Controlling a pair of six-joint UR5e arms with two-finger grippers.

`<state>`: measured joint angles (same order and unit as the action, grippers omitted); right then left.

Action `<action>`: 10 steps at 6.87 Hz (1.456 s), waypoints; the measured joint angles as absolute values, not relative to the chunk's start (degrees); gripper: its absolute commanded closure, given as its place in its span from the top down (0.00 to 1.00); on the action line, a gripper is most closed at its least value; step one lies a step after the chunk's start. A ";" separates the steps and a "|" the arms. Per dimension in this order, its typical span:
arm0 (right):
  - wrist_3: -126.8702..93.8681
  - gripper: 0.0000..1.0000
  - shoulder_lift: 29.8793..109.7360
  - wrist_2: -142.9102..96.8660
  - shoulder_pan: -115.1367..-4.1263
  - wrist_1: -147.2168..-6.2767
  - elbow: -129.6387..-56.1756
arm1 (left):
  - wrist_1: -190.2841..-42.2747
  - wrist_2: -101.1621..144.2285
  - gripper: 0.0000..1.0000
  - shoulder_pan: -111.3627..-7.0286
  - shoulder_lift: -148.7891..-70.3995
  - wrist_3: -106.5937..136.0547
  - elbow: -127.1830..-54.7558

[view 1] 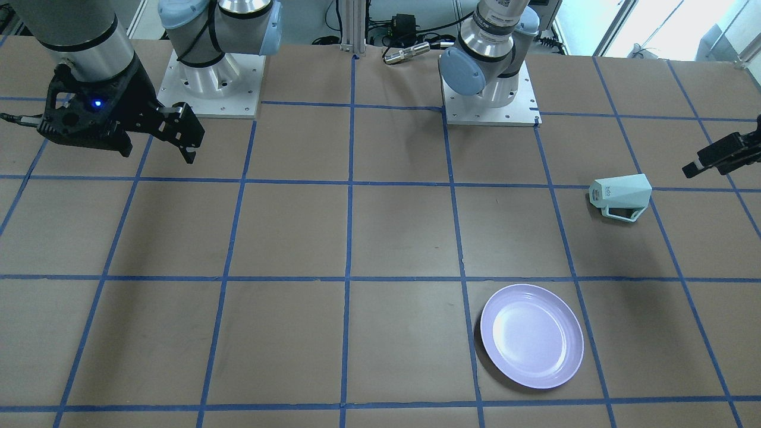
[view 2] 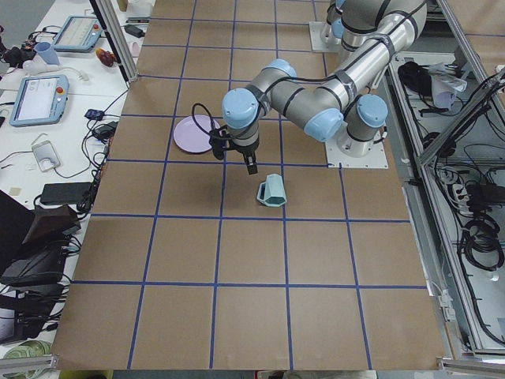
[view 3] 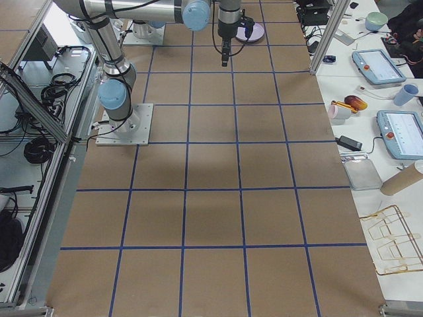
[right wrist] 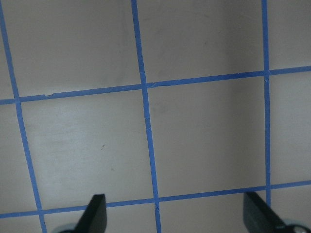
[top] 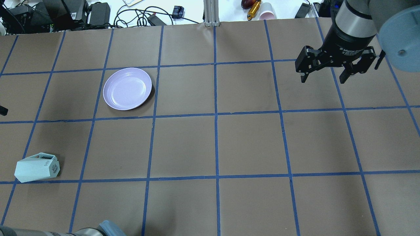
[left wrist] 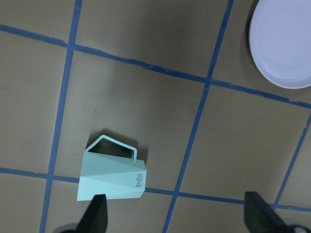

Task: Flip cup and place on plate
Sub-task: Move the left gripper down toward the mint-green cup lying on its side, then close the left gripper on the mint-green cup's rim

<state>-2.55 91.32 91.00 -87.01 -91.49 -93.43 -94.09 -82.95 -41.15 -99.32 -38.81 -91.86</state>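
Left pincer (left wrist: 177,213): jaws spread wide, nothing between them. It hangs above the table (left wrist: 146,97), looking straight down. In its wrist view the two fingertips (left wrist: 97,213) show at the bottom edge.

Right pincer (top: 324,77): jaws also apart and empty, upper right of the overhead frame, well away from both task items. Its wrist view shows only brown table and blue tape lines (right wrist: 150,145).

Cup (left wrist: 112,177): lies on its side on the table, lower left of the left wrist frame, just above the left-hand fingertip and not between the jaws. The handle points toward the top of that frame, lettering near the base. I cannot make out the mouth from here.

Plate (left wrist: 286,43): upper right corner of the same frame, bare, well apart from the cup.

Progress, as I judge it: nothing accomplished yet. The cup is ungrasped and unturned, and the plate holds nothing. Remaining steps: close on the cup, turn it over, carry it across, set it on the plate. The left arm looks the likelier one for the job.
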 measured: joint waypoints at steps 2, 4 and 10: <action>-2.55 1.00 91.32 90.97 -87.01 -91.49 -93.46 | -93.97 -82.18 1.00 -37.88 -102.09 -48.12 -93.42; -2.55 1.00 91.31 90.97 -87.01 -91.49 -93.44 | -93.93 -82.41 1.00 -34.82 -105.58 -58.40 -93.69; -2.55 1.00 91.32 90.97 -87.01 -91.50 -93.43 | -94.36 -82.90 1.00 -30.36 -115.37 -72.70 -94.95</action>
<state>-2.55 91.32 90.97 -87.01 -91.50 -93.43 -94.36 -82.90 -30.36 -115.37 -72.70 -94.95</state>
